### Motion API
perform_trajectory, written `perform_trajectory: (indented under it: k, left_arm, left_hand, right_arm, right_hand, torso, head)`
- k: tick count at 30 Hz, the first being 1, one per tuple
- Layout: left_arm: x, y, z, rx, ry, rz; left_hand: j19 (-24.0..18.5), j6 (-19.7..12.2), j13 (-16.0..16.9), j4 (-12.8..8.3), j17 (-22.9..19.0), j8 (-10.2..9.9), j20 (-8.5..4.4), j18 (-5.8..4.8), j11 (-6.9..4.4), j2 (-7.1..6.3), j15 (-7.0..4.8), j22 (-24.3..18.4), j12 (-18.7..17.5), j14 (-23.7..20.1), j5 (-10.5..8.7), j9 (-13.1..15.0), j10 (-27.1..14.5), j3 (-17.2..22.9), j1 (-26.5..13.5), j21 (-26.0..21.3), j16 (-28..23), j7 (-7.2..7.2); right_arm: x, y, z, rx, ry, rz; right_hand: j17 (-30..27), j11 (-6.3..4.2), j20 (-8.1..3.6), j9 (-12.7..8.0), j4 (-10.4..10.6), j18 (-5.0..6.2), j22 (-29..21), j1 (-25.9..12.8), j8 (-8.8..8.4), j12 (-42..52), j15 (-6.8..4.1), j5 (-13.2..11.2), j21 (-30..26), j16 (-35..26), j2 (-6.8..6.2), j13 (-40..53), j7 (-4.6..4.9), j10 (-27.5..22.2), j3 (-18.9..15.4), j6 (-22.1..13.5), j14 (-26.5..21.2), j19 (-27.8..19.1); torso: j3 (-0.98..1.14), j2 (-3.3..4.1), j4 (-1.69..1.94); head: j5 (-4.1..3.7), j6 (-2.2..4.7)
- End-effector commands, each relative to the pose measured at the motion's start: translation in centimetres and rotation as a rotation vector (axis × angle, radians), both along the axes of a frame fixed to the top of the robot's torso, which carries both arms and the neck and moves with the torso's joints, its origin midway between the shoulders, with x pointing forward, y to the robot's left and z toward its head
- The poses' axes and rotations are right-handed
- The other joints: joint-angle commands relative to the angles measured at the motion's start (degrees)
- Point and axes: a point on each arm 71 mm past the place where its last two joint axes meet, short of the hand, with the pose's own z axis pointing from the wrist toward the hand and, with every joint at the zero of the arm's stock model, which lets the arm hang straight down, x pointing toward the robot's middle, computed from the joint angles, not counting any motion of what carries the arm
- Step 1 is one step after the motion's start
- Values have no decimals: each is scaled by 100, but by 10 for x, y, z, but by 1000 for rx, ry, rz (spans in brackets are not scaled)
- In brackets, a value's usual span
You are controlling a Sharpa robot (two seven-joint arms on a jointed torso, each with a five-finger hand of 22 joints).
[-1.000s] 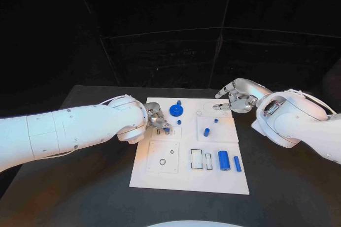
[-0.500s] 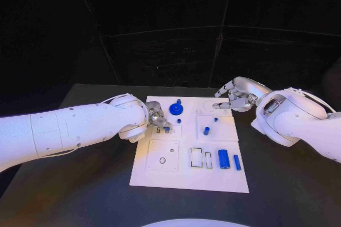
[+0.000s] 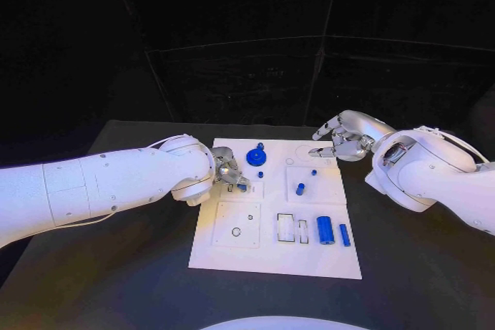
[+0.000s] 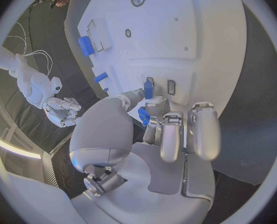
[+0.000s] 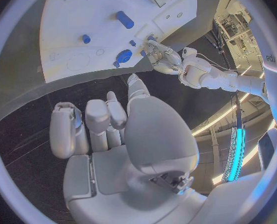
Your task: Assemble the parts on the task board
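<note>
The white task board (image 3: pixel 270 253) lies mid-table. At its far left, my left hand (image 3: pixel 228 174) pinches a small blue part (image 4: pixel 148 89) between thumb and a fingertip, its end right at a small slot (image 4: pixel 171 86) in the board. My right hand (image 3: pixel 341 139) hovers over the board's far right corner, fingers apart and holding nothing. A blue gear-like disc (image 3: pixel 256 158) stands beside the left hand. A blue peg (image 3: pixel 300 190) stands mid-board. Near the right edge lie a thick blue cylinder (image 3: pixel 325 230) and a thin blue bar (image 3: pixel 343 235).
Two empty rectangular recesses (image 3: pixel 286 227) sit left of the thick cylinder. A plate with a round hole (image 3: pixel 236 232) takes up the board's near left. Black table (image 3: pixel 114 273) surrounds the board on all sides.
The left hand has edged slightly over the slots with the small part still pinched. The right hand stays where it was.
</note>
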Motion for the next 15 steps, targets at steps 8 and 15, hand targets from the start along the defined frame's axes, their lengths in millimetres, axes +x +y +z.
perform_trajectory:
  k: [8,15]
  left_arm:
    - [-3,4,-5,21,47,1]
    - [-3,5,-5,22,47,6]
  left_hand:
    - [81,-20,10,-835,1509,23,-6,-103,7,62,17,-8,24,585,29,15,31,845,3,-19,18,-32]
    - [77,-20,1,-842,1509,28,-7,-101,5,55,16,-19,18,585,27,20,29,846,-3,-26,18,-35]
  right_arm:
    - [1,0,1,-4,0,3]
    - [1,0,1,-5,1,2]
  right_hand:
    - [-8,3,10,5,16,104,185,24,40,-37,-14,35,-29,-30,43,-8,-22,-24,-29,32,-12,-35]
    - [-14,2,10,5,21,106,179,24,44,-37,-15,37,-34,-34,46,-8,-23,-24,-32,36,-12,-40]
  torso:
    - [0,-1,-2]
    - [5,-1,-1]
  head:
    - [4,-14]
    - [5,-24]
